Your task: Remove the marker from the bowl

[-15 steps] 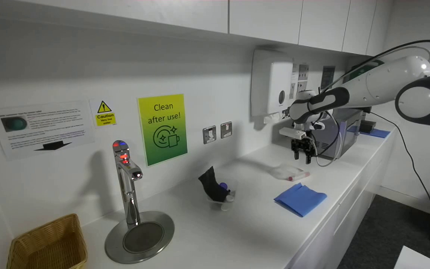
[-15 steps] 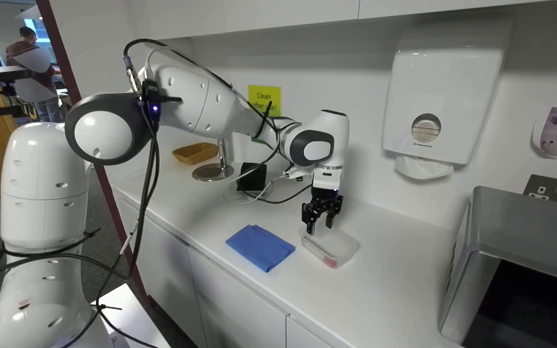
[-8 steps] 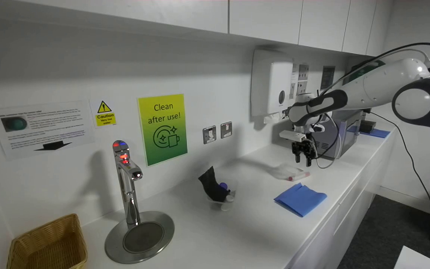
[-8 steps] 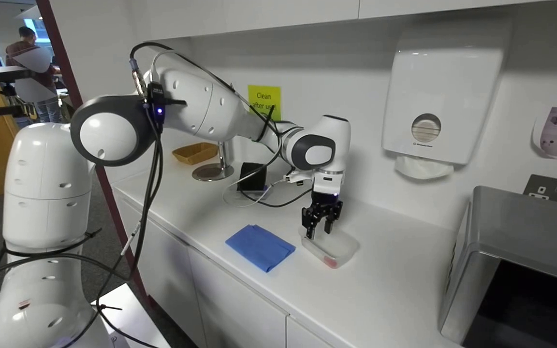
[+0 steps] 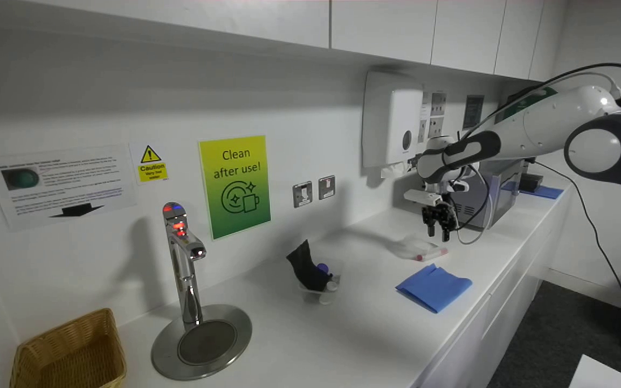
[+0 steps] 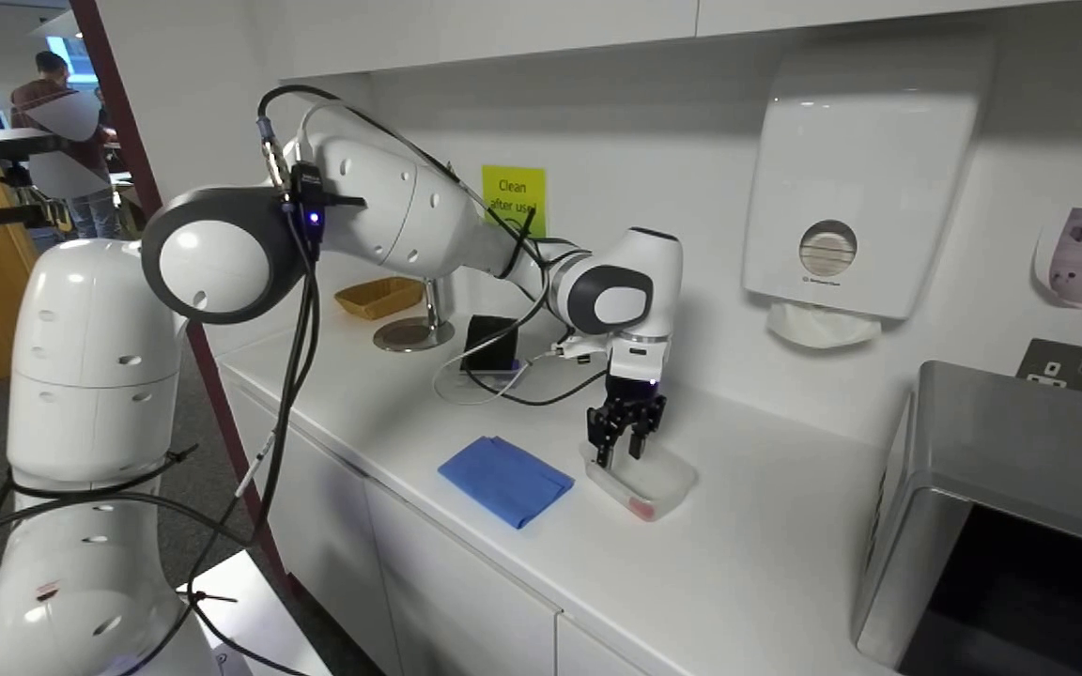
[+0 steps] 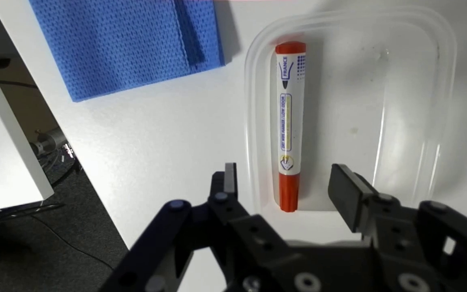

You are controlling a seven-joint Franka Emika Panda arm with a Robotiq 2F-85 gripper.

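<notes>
As I look down through the wrist view, my pincer [image 7: 286,184] has its two black fingers [image 7: 345,196] parted, the gap looking clearly wider than the dry-wipe marker [image 7: 290,117] is thick, and it has hold of nothing. The marker lies flat inside a clear plastic tub [image 7: 349,97], along the side nearest a folded blue cloth [image 7: 128,44]; from my angle the marker's red cap shows between the fingertips, though whether they sit above or below the tub's rim I cannot tell. Tub and cloth rest apart but near each other on the white tabletop [image 7: 176,134]. Farther off, in an exterior view, I have a second clear tub [image 5: 337,268] with a black object [image 5: 308,272] sticking up out of it, then a chrome tap [image 5: 186,280] and a wicker basket [image 5: 68,350]. Toward the opposite end stands a silver microwave [image 6: 1020,432], and a paper-towel dispenser [image 6: 870,160] hangs on the wall [image 6: 654,141] above the tabletop.
</notes>
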